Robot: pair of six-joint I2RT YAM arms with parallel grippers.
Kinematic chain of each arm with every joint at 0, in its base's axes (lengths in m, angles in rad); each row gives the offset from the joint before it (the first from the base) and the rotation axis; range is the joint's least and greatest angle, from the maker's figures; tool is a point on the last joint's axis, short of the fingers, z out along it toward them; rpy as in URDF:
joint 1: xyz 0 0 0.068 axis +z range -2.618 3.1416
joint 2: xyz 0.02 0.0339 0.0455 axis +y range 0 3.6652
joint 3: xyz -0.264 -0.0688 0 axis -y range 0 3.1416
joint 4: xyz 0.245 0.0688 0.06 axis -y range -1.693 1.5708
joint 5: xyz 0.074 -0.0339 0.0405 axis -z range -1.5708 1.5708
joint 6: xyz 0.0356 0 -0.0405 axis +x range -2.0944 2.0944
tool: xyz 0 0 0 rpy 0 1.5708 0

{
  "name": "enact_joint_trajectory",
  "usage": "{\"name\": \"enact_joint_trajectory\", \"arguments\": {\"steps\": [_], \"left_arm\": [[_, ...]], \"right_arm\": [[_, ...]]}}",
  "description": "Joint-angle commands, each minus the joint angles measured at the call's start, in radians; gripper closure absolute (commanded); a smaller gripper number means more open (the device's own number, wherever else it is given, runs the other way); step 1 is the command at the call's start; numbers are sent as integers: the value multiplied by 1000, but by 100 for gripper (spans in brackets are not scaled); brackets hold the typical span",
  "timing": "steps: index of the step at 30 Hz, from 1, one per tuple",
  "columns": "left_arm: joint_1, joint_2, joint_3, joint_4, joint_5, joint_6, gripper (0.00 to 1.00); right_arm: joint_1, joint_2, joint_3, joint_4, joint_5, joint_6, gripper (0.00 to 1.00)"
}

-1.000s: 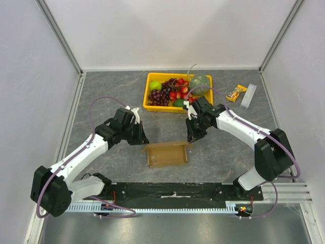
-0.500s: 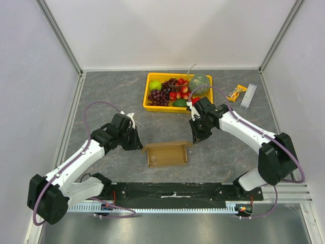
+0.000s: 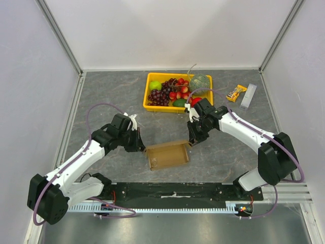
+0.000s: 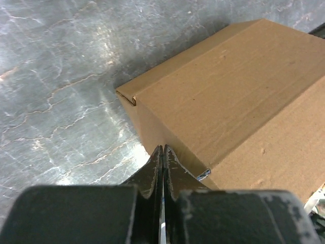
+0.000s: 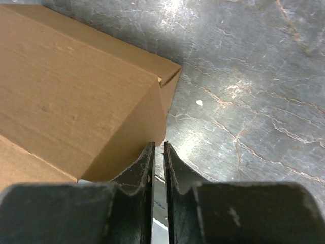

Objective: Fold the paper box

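The paper box (image 3: 167, 155) is plain brown cardboard, partly folded, lying slightly skewed in the middle of the table. My left gripper (image 3: 142, 146) is shut and empty, its tips against the box's left end. In the left wrist view the gripper (image 4: 162, 150) touches the box's end wall (image 4: 228, 86) near a corner. My right gripper (image 3: 190, 141) is shut at the box's right end. In the right wrist view the gripper (image 5: 158, 146) sits just at the edge of the box's end flap (image 5: 66, 91), with nothing between the fingers.
A yellow tray (image 3: 147, 96) of fruit stands behind the box, with a melon (image 3: 200, 84) at its right corner. A snack bar (image 3: 236, 93) and a pale slim box (image 3: 248, 96) lie at the back right. A black strip (image 3: 172, 190) runs along the near edge.
Both grippers have closed in on the box's ends. The box has turned a little and still lies open, with its inside in view.
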Motion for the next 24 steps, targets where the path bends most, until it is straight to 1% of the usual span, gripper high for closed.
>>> {"name": "enact_joint_trajectory", "arguments": {"steps": [1, 12, 14, 16, 20, 24], "left_arm": [[-8, -10, -20, 71, 117, -9, 98], [-11, -28, -66, 152, 166, -58, 98], [-11, -25, -66, 158, 166, -58, 98], [-11, -28, -66, 157, 159, -57, 98], [-13, -40, -70, 149, 139, -58, 98], [-11, -50, -78, 149, 122, -64, 98]], "right_arm": [[5, -18, -20, 44, -79, 10, 84], [7, -44, -72, 119, -180, 59, 84], [5, -47, -77, 121, -181, 59, 84], [7, -42, -68, 95, -139, 44, 82], [7, -37, -55, 17, -4, 13, 81], [4, -62, -74, -15, 33, -1, 80]]}}
